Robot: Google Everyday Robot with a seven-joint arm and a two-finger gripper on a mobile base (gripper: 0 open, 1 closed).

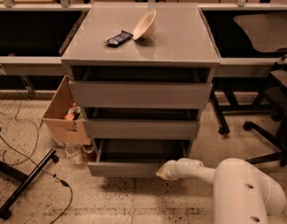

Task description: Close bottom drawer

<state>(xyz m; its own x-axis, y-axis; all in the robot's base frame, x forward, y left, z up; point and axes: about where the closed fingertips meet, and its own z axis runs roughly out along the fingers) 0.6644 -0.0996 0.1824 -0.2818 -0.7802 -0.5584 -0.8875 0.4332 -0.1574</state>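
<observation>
The grey cabinet [140, 45] has three drawers. The bottom drawer [127, 168] is pulled out partway, its bare grey tray visible behind its flat front. The middle drawer [140, 128] and the top drawer [140, 94] stand out slightly. My white arm reaches in from the lower right. The gripper [163, 171] is at the right end of the bottom drawer's front, touching it.
A tilted white bowl [145, 24] and a dark packet [118, 38] lie on the cabinet top. A cardboard box [64, 113] with items and bottles [75, 154] stand left of the cabinet. Cables and a stand leg [27, 183] lie at lower left. Office chairs [269, 125] are on the right.
</observation>
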